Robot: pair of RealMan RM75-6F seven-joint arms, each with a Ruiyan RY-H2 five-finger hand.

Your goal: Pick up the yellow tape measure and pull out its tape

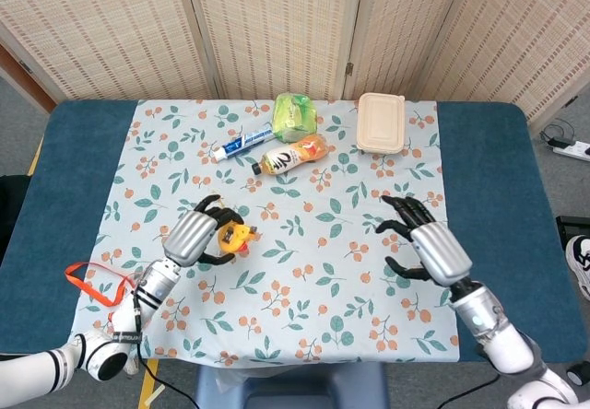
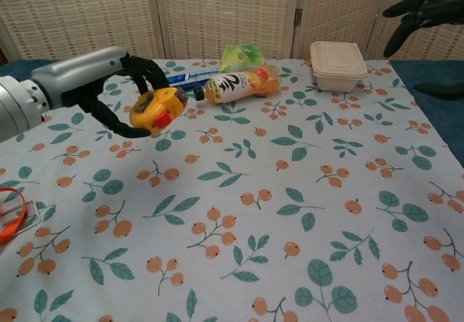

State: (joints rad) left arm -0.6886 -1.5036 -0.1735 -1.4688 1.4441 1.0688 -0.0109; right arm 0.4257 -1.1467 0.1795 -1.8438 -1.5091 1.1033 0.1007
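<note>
**Tape measure held above the cloth, right hand spread**

The left hand (image 1: pixel 195 236) grasped the yellow tape measure (image 1: pixel 231 238), its dark fingers curled around the case, in the lower left of the head view. In the chest view the same hand (image 2: pixel 119 90) held the tape (image 2: pixel 154 110) clear of the tabletop, at upper left of that frame, just in front of the toothpaste tube. No blade showed drawn out of the case.

The right hand (image 1: pixel 426 245) hung over the right part of the floral cloth (image 1: pixel 304 289), lower right in the head view, fingers spread apart and holding nothing. In the chest view only its dark fingertips (image 2: pixel 417 9) showed at the top right corner (the palm was cut off by the frame edge).

Toward the top middle of the head view lay a toothpaste tube (image 1: pixel 243 141), a juice bottle (image 1: pixel 291 155) on its side just beside it, and a green packet (image 1: pixel 294 116) behind them. A beige lidded box (image 1: pixel 381 122) sat to their right, well apart from both hands. An orange strap (image 1: pixel 95 281) lay at the cloth's lower left edge, near the left forearm.
</note>
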